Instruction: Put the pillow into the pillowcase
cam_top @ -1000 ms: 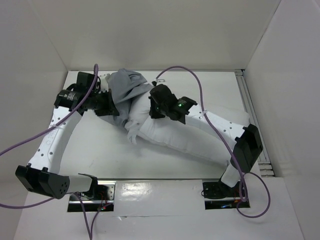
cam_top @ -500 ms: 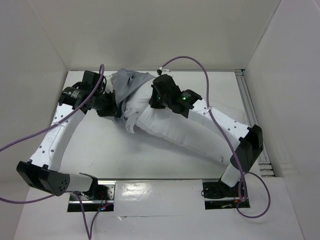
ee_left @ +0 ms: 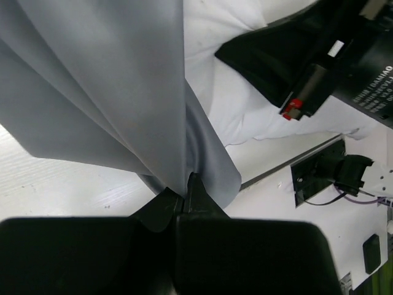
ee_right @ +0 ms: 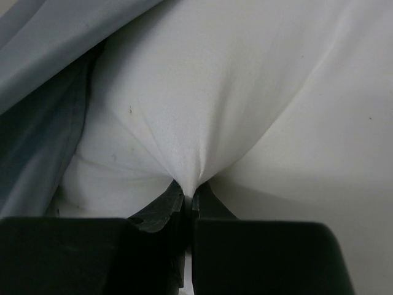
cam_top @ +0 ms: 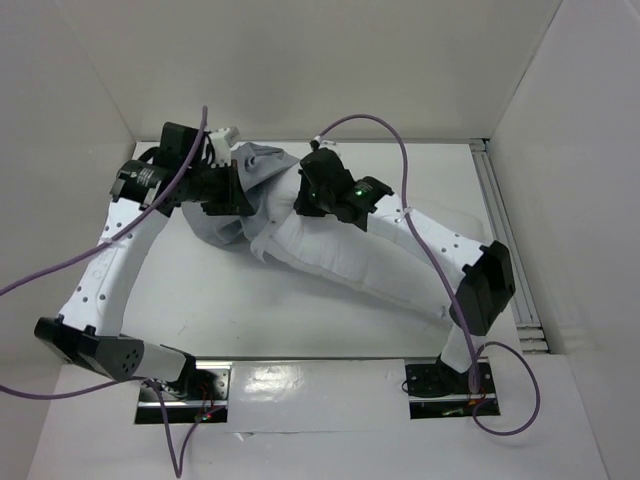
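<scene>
My left gripper (ee_left: 184, 187) pinches the grey pillowcase (ee_left: 104, 80). My right gripper (ee_right: 189, 193) pinches the pillow (ee_right: 245, 92). I think only the end just past it is covered; most is not in yet.

Grey pillowcase (cam_top: 264, 166) over pillow (cam_top: 345, 262) end (far side)

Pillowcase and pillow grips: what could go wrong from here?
1. The left gripper pinches just a thin fold of the pillowcase at its very tip; a tug could pull the cloth free.
2. The right gripper holds only a small tuft of the pillow cover; pushing may stretch it or slip rather than move the bulk, most of which lies outside the case.
3. In the top view the two grippers sit close together; they might collide.
</scene>
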Action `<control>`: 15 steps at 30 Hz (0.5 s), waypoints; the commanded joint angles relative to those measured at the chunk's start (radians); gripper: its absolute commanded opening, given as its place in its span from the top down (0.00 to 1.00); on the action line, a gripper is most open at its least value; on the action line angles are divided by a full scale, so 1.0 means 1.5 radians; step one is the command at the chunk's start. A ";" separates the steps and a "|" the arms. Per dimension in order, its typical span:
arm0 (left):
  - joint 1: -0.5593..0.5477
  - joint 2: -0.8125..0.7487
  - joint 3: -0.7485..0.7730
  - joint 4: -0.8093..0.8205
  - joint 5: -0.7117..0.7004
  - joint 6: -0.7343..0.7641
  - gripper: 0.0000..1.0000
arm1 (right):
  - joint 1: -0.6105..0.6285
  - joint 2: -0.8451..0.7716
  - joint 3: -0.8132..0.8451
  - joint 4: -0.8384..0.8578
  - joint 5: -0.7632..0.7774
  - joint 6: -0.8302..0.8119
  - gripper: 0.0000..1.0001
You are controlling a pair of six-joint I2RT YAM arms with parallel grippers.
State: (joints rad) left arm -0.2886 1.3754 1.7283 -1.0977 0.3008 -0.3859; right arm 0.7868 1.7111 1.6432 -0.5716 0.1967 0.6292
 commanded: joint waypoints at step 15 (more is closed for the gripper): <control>-0.037 0.124 -0.017 0.037 -0.189 0.005 0.32 | -0.031 0.014 -0.133 0.115 0.019 0.029 1.00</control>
State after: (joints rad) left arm -0.3302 1.5249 1.6402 -1.0767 0.1482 -0.3519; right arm 0.7567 1.7802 1.4761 -0.4217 0.1852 0.6655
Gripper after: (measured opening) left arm 0.678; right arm 0.039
